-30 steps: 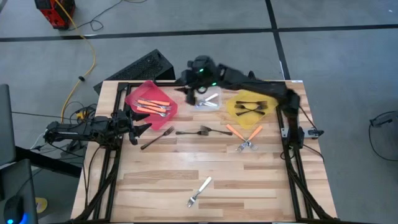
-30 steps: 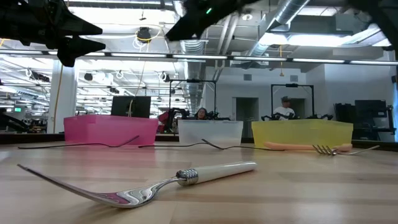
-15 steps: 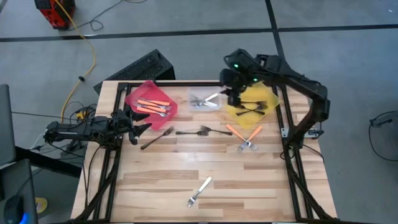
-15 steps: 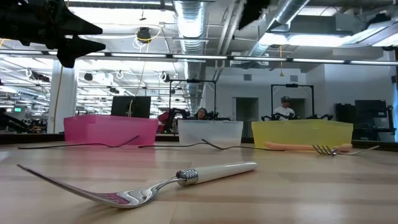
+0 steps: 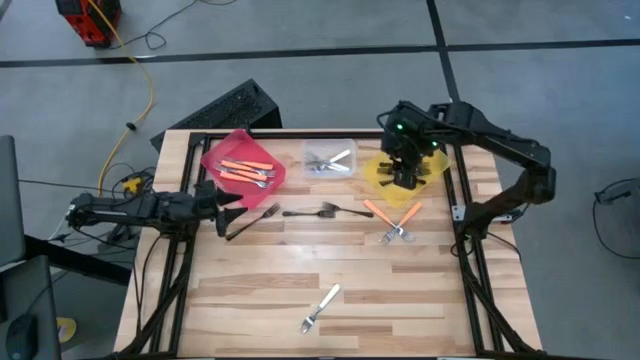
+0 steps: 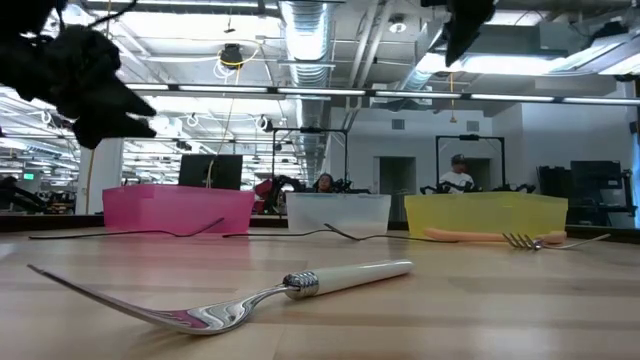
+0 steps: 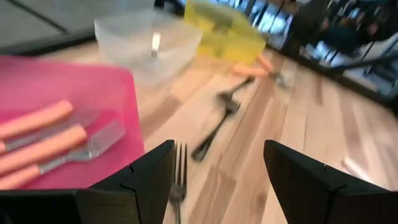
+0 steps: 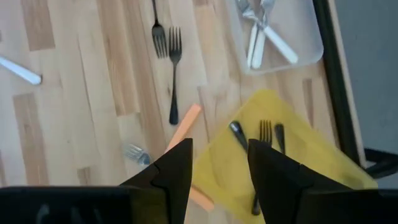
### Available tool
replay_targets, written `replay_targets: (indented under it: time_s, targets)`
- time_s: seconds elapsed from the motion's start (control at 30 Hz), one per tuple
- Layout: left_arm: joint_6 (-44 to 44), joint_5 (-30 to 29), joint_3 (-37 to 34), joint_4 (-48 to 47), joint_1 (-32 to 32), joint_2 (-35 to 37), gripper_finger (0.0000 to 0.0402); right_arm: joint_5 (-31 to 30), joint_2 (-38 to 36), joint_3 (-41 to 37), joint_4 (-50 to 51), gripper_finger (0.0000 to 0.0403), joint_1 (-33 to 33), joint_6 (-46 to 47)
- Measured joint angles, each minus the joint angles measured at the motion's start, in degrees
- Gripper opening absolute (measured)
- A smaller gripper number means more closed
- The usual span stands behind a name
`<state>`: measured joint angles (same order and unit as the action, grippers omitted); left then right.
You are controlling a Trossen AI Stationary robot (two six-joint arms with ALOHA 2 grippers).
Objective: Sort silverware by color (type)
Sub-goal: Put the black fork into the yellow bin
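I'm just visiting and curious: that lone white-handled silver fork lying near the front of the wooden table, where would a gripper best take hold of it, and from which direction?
Probably the thick white handle of the white-handled silver fork, from straight above. The fork lies flat and alone on the wooden table; the handle looks thickest, while the thin curved tines offer little to pinch.

Three bins (image 5: pixel 243 165), about fourteen forks (image 5: pixel 321 307)

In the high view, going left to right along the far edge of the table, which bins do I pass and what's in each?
Red bin with orange-handled forks → clear bin with silver/white forks → yellow bin with dark forks, partly under the right gripper.
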<state>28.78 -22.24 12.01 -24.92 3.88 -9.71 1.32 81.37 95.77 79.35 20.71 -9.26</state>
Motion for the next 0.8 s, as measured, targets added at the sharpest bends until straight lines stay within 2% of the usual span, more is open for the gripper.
replay_targets:
  time_s: [0.2, 0.33, 0.47, 0.8]
  targets:
    - [2.9, -1.0, 0.0, -0.2, 0.0, -10.9, 0.0233, -0.1, -5.5, -6.9, -2.3, 0.0177, 0.0, 3.1]
    - [5.2, 0.8, 0.0, 1.2, 0.9, -19.6, 0.0233, -0.1, -8.8, -9.9, -2.4, 0.0177, -0.1, 5.1]
    - [6.6, 1.9, 0.0, 6.4, 4.1, -27.9, 0.0233, -0.1, -11.4, -12.1, -3.9, 0.0177, -0.1, 6.3]
    - [7.5, -5.9, 6.5, 7.6, 13.6, -45.5, 0.0233, -0.1, -14.4, -14.3, -5.5, 0.0177, -0.1, 7.4]
